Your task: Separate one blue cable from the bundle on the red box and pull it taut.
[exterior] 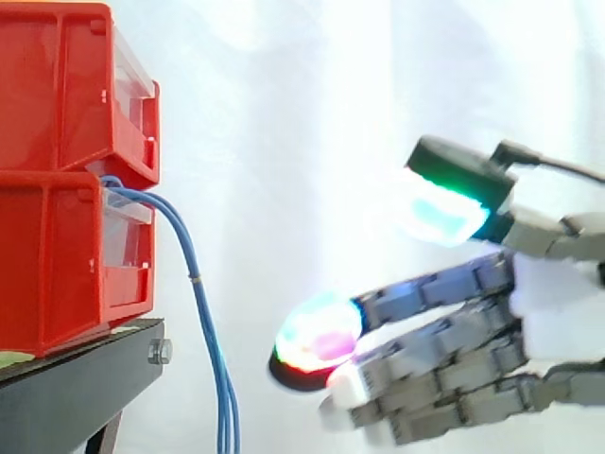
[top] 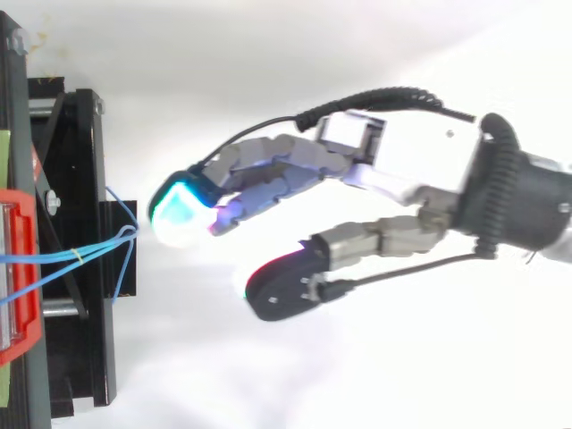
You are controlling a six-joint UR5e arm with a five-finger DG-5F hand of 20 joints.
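Observation:
A bundle of thin blue cables (exterior: 200,303) comes out between two stacked red boxes (exterior: 66,180) at the left and hangs down past the stand. A small band ties the bundle partway down. From above, the blue cables (top: 85,255) run from the red box (top: 18,295) over the black stand. My hand (exterior: 529,303) is to the right of the cables, apart from them, with its fingers stretched toward them and the thumb spread above. The hand (top: 402,170) holds nothing; its glowing fingertips (top: 179,210) are a short way from the bundle.
The red boxes rest on a black stand (exterior: 85,378) at the lower left, fixed with a bolt (exterior: 159,353). A white curtain fills the background behind the hand and cables.

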